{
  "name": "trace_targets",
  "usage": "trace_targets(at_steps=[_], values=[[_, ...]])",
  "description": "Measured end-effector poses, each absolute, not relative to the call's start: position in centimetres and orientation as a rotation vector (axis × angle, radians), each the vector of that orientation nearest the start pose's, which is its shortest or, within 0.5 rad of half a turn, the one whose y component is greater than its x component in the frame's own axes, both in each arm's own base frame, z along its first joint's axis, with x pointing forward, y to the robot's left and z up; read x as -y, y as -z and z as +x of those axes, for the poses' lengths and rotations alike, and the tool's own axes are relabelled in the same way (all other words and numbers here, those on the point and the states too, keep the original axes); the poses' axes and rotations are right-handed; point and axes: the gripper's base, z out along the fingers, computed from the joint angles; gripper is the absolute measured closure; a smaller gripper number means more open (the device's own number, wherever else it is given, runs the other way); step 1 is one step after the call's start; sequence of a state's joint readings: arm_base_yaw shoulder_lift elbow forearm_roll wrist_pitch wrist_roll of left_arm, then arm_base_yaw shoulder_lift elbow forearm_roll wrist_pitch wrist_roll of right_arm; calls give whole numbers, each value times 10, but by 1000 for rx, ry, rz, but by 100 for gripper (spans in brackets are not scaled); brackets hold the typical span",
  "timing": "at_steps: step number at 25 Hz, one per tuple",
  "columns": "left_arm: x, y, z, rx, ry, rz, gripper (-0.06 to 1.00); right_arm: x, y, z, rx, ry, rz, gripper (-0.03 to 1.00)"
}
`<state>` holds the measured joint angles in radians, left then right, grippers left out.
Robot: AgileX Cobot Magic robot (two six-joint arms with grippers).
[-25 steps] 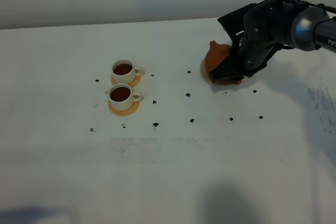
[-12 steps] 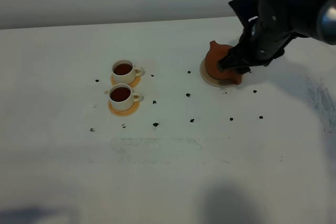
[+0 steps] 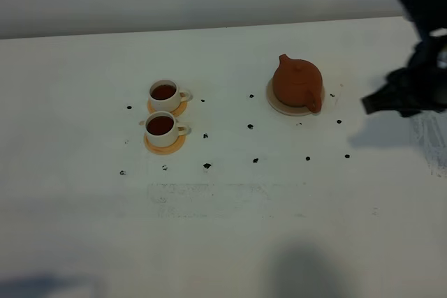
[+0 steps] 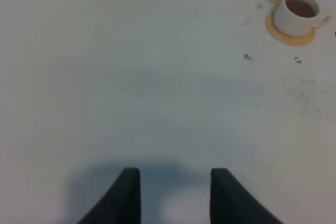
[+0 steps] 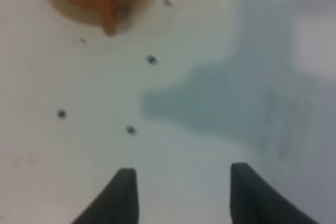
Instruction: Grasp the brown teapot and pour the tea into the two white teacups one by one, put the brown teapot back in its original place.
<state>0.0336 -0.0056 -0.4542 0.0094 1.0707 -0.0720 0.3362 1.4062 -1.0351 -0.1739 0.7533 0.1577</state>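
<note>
The brown teapot sits upright on its pale coaster, the original place, right of centre; both white teacups hold dark tea on orange coasters at left, so pouring looks finished; the right gripper stands open and empty, well apart; the left gripper shows a narrow gap, holding nothing.
</note>
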Motion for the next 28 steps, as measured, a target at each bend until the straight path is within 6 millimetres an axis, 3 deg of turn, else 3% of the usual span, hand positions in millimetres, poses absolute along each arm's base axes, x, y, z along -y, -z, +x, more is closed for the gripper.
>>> trace_targets(at_steps=[7,17,22,28], values=[[-1,-264,-1,-2092,12,-111,64,-52,-314,191,-2518,18,-252,60],[-1,-264,-1,-2092,12,-111,64,-16,-320,91,-2408,-14,-181,61],[-1,-264,-1,-2092,12,-111,64,-7,-310,58,-2373,-63,-160,61],[-1,-264,-1,-2092,12,-111,64,-4,-288,37,-2379,-85,-259,61]])
